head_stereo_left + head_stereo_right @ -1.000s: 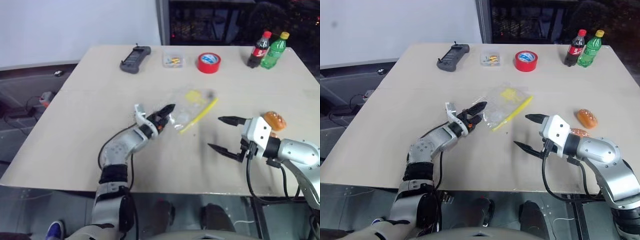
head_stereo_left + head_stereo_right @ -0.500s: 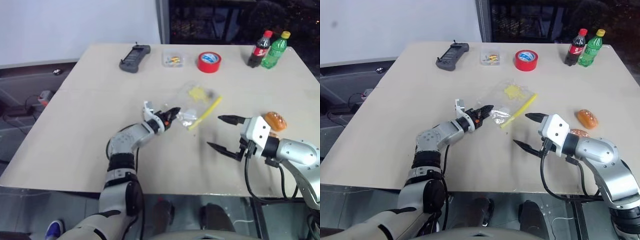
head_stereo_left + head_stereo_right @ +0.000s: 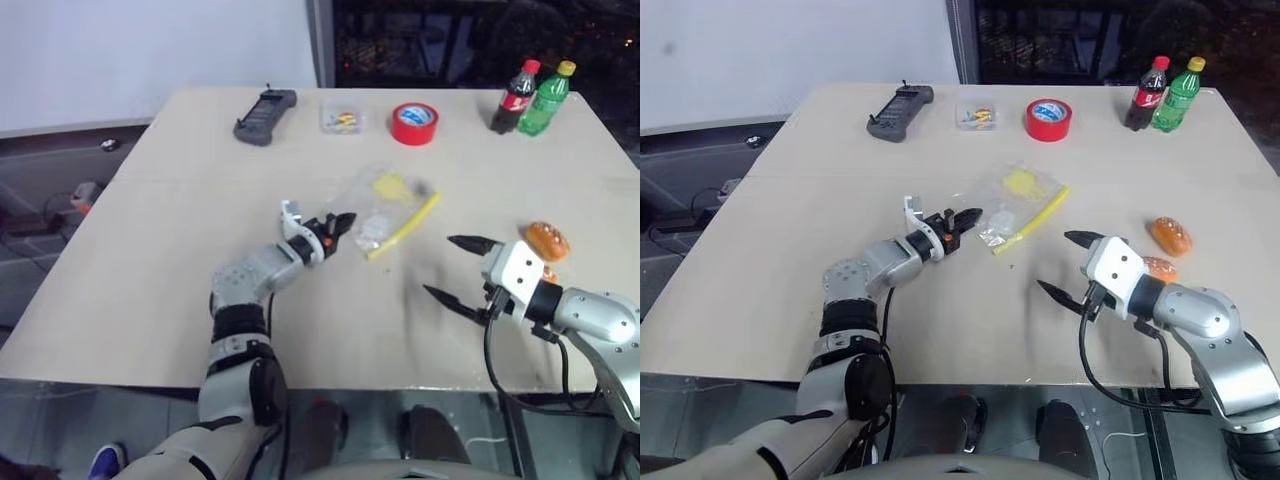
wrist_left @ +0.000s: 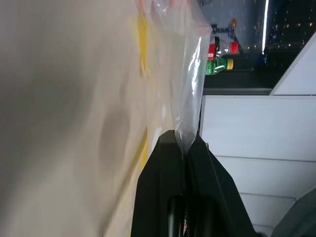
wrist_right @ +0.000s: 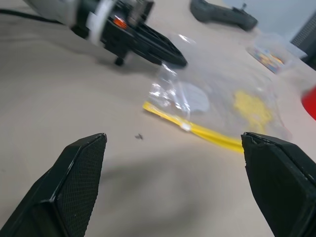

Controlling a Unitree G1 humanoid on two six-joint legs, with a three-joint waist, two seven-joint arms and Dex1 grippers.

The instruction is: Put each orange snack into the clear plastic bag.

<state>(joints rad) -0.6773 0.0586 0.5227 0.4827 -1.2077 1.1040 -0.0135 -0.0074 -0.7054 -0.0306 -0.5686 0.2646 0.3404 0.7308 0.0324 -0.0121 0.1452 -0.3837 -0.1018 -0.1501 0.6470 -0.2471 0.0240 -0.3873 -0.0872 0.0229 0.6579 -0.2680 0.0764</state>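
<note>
The clear plastic bag (image 3: 392, 203) lies mid-table, its yellow seal strip (image 3: 405, 226) facing the right side. My left gripper (image 3: 340, 222) is shut on the bag's left corner; in the left wrist view the film (image 4: 190, 64) rises from between the closed fingers (image 4: 168, 163). One orange snack (image 3: 1171, 235) sits near the right table edge. A second orange snack (image 3: 1159, 268) lies just behind my right gripper (image 3: 1055, 261). That gripper stands open and empty, right of the bag, fingers (image 5: 74, 173) wide apart and pointing at it.
Along the table's far edge are a black handset (image 3: 265, 103), a small clear box (image 3: 343, 119), a red tape roll (image 3: 415, 123) and two bottles (image 3: 530, 97). The table's front edge (image 3: 350, 385) runs below both arms.
My left gripper was open at the bag's corner and has shut on it, rolling a little. The bag's corner has bunched up. The right gripper has stayed open in place.
</note>
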